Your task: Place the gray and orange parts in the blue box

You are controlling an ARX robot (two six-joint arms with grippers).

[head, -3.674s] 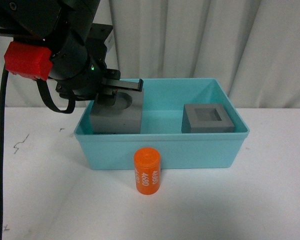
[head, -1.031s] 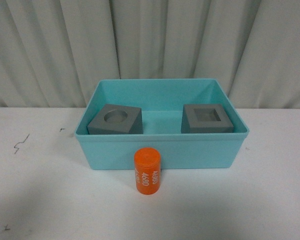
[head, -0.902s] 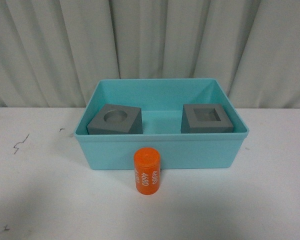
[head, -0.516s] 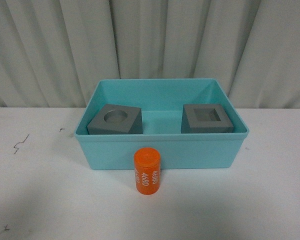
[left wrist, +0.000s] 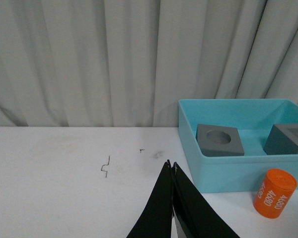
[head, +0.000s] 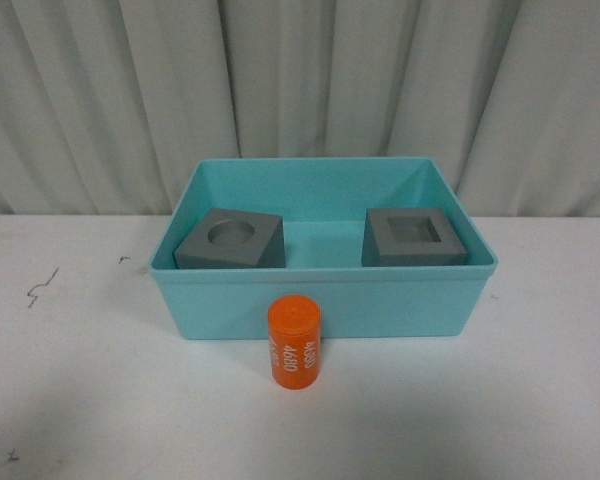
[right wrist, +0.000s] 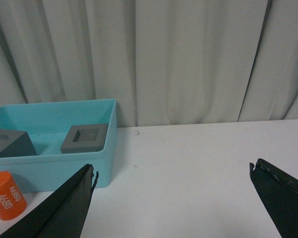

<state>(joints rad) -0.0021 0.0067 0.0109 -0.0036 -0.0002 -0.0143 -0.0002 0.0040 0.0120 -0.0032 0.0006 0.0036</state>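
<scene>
The round-hole cube and square-hole cube lie in the blue box. The orange cylinder stands outside, ahead of both claws. The left claw is pinched together and the right claw is spread wide; both are empty. I think the next job is grabbing the cylinder.

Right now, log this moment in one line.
round-recess cube, square-recess cube in blue box; orange cylinder outside; left gripper shut; right gripper open
</scene>
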